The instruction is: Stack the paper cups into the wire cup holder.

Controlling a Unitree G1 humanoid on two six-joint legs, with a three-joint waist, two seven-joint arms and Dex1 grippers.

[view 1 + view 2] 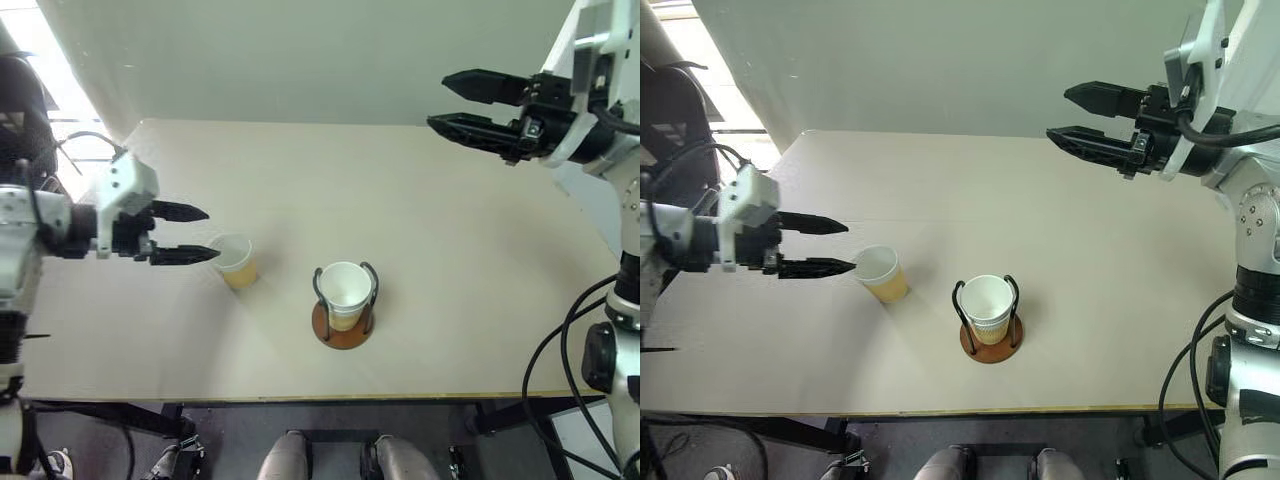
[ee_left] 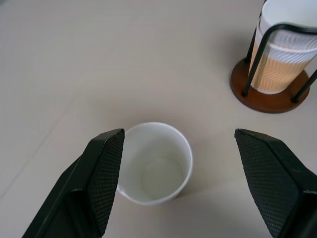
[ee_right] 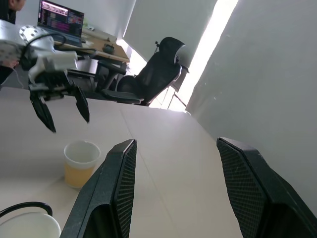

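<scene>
- One loose paper cup [image 1: 236, 261] stands on the surface [image 1: 450, 260], at 9 o'clock of the wire cup holder [image 1: 343, 322].
- Stacked cups [image 1: 346, 293] sit in the holder; two visible.
- My left gripper [image 1: 195, 234] and right gripper [image 1: 448, 103]: both spread, empty.

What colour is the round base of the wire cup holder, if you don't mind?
Reddish-brown; the wire cup holder shows it best in the left wrist view.

A lone paper cup [image 1: 881, 273] is standing upright on the pale counter [image 1: 1070, 250], just beside the left gripper [image 1: 838, 247], whose black fingers are spread apart and pointing at it. The wire cup holder [image 1: 990, 337] is sitting nearby with stacked cups [image 1: 988, 305] inside. The right gripper [image 1: 1058, 115] is hovering high above the counter, fingers parted and empty.
</scene>
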